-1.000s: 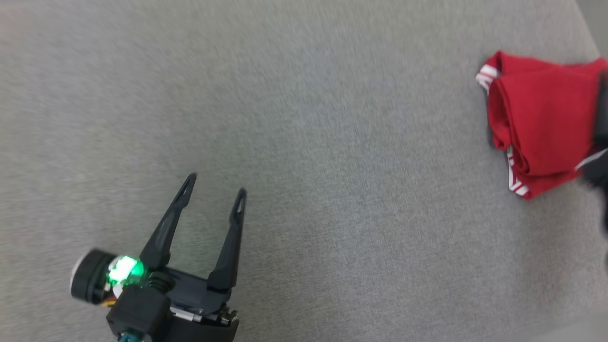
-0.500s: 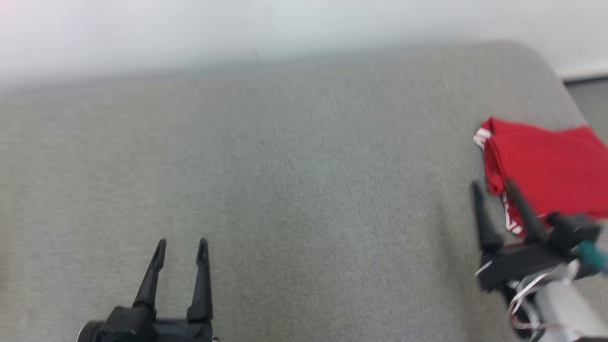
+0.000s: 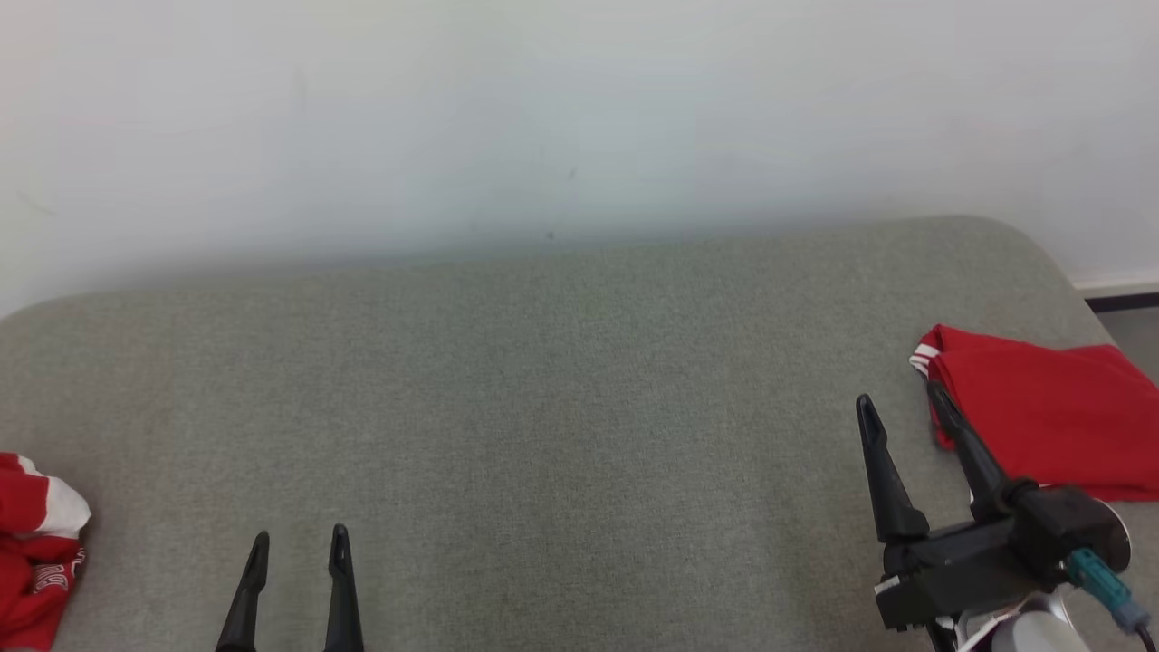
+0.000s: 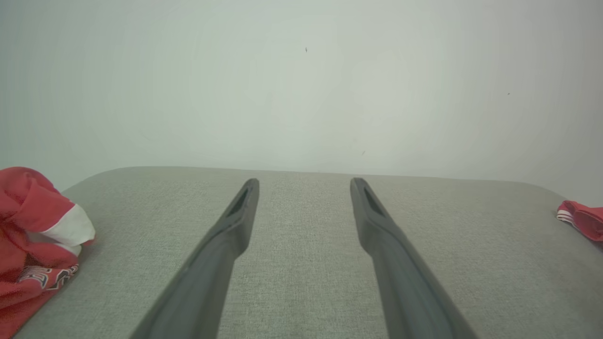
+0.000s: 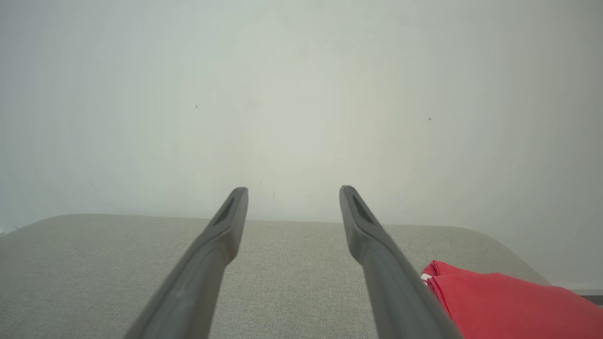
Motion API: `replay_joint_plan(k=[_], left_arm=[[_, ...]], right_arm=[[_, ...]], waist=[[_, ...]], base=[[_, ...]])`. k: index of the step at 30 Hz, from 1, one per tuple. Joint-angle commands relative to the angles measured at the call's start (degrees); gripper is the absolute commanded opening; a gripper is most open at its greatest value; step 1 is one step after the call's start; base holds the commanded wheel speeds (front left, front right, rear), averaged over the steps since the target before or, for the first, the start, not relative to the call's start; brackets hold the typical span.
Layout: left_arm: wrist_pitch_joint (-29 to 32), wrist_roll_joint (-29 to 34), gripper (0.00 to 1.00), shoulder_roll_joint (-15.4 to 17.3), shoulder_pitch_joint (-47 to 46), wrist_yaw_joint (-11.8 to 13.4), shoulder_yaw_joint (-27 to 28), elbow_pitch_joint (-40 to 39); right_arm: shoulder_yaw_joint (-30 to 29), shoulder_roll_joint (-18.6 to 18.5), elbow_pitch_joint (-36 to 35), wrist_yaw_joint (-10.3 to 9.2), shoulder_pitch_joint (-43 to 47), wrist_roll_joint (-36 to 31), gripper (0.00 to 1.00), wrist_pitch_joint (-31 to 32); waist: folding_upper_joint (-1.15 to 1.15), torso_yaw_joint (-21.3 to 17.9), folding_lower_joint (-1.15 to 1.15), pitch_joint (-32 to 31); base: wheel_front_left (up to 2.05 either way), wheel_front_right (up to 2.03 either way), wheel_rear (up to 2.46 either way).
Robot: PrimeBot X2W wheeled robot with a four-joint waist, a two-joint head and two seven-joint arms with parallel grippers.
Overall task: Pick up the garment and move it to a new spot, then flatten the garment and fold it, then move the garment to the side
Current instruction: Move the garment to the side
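While both arms sit low in the head view, the folded red garment [image 3: 1041,426] lies at the far right end of the grey padded surface [image 3: 561,407], close to its rounded corner. White striped trim shows at the garment's upper left corner. Fold is fairly flat, edges roughly straight.

Right gripper [image 3: 899,398]: jaws spread wide, nothing between them. Fingers point up the view toward the white wall [image 3: 543,118]. The finger nearer the garment overlaps its left edge in the head view; contact with the cloth cannot be told. In the right wrist view the same gripper [image 5: 293,189] shows an empty gap, with the red cloth [image 5: 509,301] just beside the right-hand finger, at lower right.

Left gripper [image 3: 300,536]: jaws also apart, nothing held. It is at the bottom edge, lower left, over bare grey surface. Left wrist view confirms an empty gap between the fingers [image 4: 235,221].

A second item, a crumpled red-and-white garment [image 3: 36,561], sits bunched at the left end of the surface, well apart from the folded one. Some printed lettering shows on it; not legible. The left gripper is near it but not touching.
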Motion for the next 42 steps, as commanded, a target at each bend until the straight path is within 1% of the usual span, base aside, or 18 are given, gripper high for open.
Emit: replay_joint_plan(k=[1, 4, 5, 8, 14, 18, 24, 42], left_arm=[[-0.2, 0.9, 1.0, -0.4, 1.4, -0.6, 0.8, -0.4], [-0.2, 1.3, 1.0, -0.9, 2.7, -1.9, 2.0, -0.9], [-0.2, 1.3, 1.0, -0.9, 2.7, -1.9, 2.0, -0.9], [-0.2, 2.0, 1.0, -1.3, 3.7, -3.5, 2.8, -1.1], [-0.2, 5.4, 1.0, -1.8, 5.4, -5.4, 3.1, -1.8], [-0.2, 6.9, 1.0, -1.9, 6.4, -5.9, 2.7, -1.4], [-0.2, 8.0, 1.0, -2.1, 7.1, -5.7, 2.7, -1.0], [-0.2, 8.1, 1.0, -2.2, 7.4, -5.5, 1.9, 0.2]], right_arm=[[-0.7, 0.9, -1.5, -0.11, 2.0, -1.5, 1.0, 0.0], [-1.9, 2.7, -3.6, -0.11, 5.3, -3.2, 1.0, 0.0], [-1.9, 2.7, -3.6, -0.11, 5.3, -3.2, 1.0, 0.0], [-2.6, 4.0, -4.9, -0.11, 8.3, -4.6, 1.0, 0.0], [-4.3, 6.3, -6.7, -0.11, 14.0, -5.6, 1.0, 0.0], [-5.0, 7.1, -7.3, -0.11, 16.4, -5.7, 1.0, 0.0], [-4.7, 7.4, -8.0, -0.11, 17.6, -5.6, 1.0, 0.0], [-5.7, 7.5, -8.4, -0.11, 18.5, -5.2, 1.0, 0.0]], waist=[[0.01, 1.3, 0.01, -2.0], [0.01, 1.5, 0.01, -2.9], [0.01, 1.5, 0.01, -2.9], [0.01, 1.8, 0.01, -3.7], [0.01, 1.9, 0.01, -4.6], [0.01, 1.5, 0.01, -5.1], [0.01, 0.9, 0.01, -5.4], [0.01, 1.6, 0.01, -5.4]], base=[[0.0, 0.0, 0.0], [0.0, 0.0, 0.0], [0.0, 0.0, 0.0], [0.0, 0.0, 0.0], [0.0, 0.0, 0.0], [0.0, 0.0, 0.0], [0.0, 0.0, 0.0], [0.0, 0.0, 0.0]])
